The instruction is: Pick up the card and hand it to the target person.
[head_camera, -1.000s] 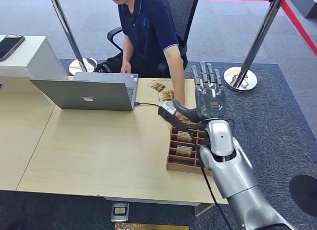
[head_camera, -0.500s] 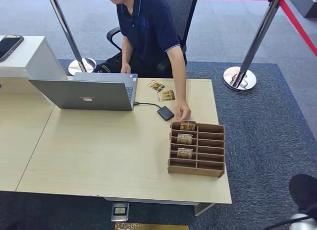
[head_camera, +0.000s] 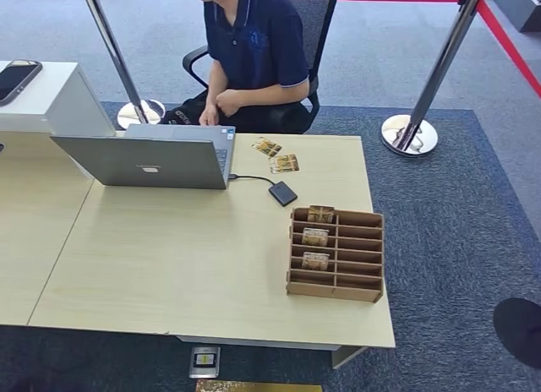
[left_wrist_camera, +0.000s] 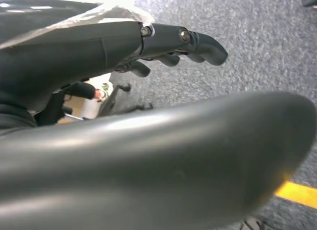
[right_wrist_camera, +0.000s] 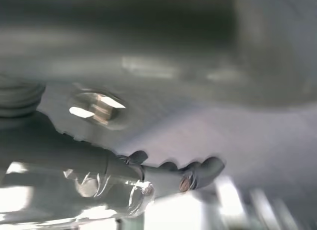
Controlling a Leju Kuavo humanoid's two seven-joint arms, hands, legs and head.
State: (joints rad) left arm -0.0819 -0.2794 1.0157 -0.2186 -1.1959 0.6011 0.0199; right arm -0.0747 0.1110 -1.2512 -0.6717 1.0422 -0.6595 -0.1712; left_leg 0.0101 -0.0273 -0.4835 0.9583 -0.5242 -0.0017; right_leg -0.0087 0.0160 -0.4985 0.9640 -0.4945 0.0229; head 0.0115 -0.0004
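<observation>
Item: card-handover station, head view. I am reading this moment as the interval between handovers, and I am lining up another pick.

Cards: three are standing in the left-hand slots of the wooden slotted rack (head_camera: pixel 336 253) at lower right of centre: the rear card (head_camera: pixel 320 214), the middle card (head_camera: pixel 315 236) and the front card (head_camera: pixel 315 261). Two delivered-looking cards (head_camera: pixel 275 155) are lying flat on the table (head_camera: pixel 160 257) just above centre, near the seated person (head_camera: pixel 259 50) at upper centre, whose hands are drawn in close to the body.

Other fittings: an open grey laptop (head_camera: pixel 150 155) at centre left; a small black card reader (head_camera: pixel 282 193) cabled to it, between the flat cards and the rack; a phone (head_camera: pixel 18 78) on the white stand at far left; two stanchion bases on the carpet.

Left hand (left_wrist_camera: pixel 176 44): in the left wrist view it is hanging over carpet, its dark fingers lying loosely apart and carrying nothing.

Right hand (right_wrist_camera: pixel 176 178): the right wrist view is blurring heavily; the fingers are reading as apart and I am seeing no card in them.

Next move, in my judgement: I am bringing the right arm up over the rack, pinching one upright card by its top edge, lifting it straight out of the slot, then extending toward the person.
</observation>
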